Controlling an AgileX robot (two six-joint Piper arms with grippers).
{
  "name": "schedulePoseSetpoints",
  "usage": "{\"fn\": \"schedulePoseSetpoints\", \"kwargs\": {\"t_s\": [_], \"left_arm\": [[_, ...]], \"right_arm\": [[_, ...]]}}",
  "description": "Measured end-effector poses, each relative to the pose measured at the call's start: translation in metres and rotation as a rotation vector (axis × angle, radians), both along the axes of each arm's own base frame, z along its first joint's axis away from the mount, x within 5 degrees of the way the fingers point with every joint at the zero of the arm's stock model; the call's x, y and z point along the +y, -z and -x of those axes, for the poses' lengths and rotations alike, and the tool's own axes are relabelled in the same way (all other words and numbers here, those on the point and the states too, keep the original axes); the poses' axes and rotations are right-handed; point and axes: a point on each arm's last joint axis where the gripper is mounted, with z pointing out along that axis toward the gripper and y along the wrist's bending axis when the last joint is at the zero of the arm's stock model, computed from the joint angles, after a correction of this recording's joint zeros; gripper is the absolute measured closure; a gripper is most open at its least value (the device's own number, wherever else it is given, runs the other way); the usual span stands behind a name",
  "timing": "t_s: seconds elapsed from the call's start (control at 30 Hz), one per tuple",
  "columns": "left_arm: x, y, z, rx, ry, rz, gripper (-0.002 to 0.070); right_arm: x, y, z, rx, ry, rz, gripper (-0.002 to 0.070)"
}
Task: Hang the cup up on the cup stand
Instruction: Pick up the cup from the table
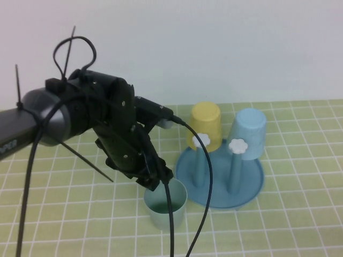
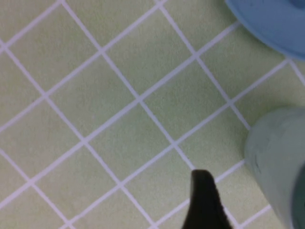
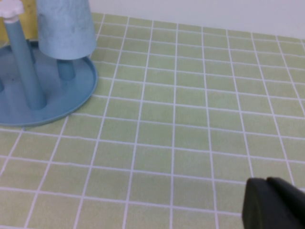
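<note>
While black left gripper (image 1: 153, 174) hangs at rear-left rim of small matte sage-green plastic tumbler (image 1: 165, 204), finger spread cannot be told; one dark fingertip (image 2: 206, 200) shows just beside cup wall, contact unclear. Cup upright, mouth up, slightly tapered, on green checked cloth (image 1: 278, 225), just beside round blue dish-based cup stand (image 1: 249, 187). Stand carries upright blue pegs with white flower caps; inverted yellow cup (image 1: 207, 126) and textured light blue cup (image 1: 248, 133) on rear pegs. Right gripper (image 3: 274, 204): only dark corner visible, low over cloth, well apart from stand.
</note>
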Motion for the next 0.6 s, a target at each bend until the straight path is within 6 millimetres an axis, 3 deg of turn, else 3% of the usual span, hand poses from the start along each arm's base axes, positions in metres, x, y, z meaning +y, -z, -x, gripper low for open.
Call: {"fn": "schedulePoseSetpoints", "kwargs": {"t_s": [0.27, 0.33, 0.57, 0.6], "left_arm": [[-0.005, 0.016, -0.005, 0.036, -0.009, 0.003, 0.0273], [-0.005, 0.016, -0.005, 0.036, -0.010, 0.008, 0.0328], [-0.007, 0.023, -0.008, 0.044, -0.017, 0.010, 0.0675], [-0.007, 0.024, -0.007, 0.055, -0.016, 0.004, 0.0675]], "right_arm": [[0.000, 0.000, 0.000, 0.000, 0.000, -0.001, 0.0678], [0.000, 0.000, 0.000, 0.000, 0.000, -0.001, 0.0678], [0.000, 0.000, 0.000, 0.000, 0.000, -0.001, 0.0678], [0.000, 0.000, 0.000, 0.000, 0.000, -0.001, 0.0678]]}}
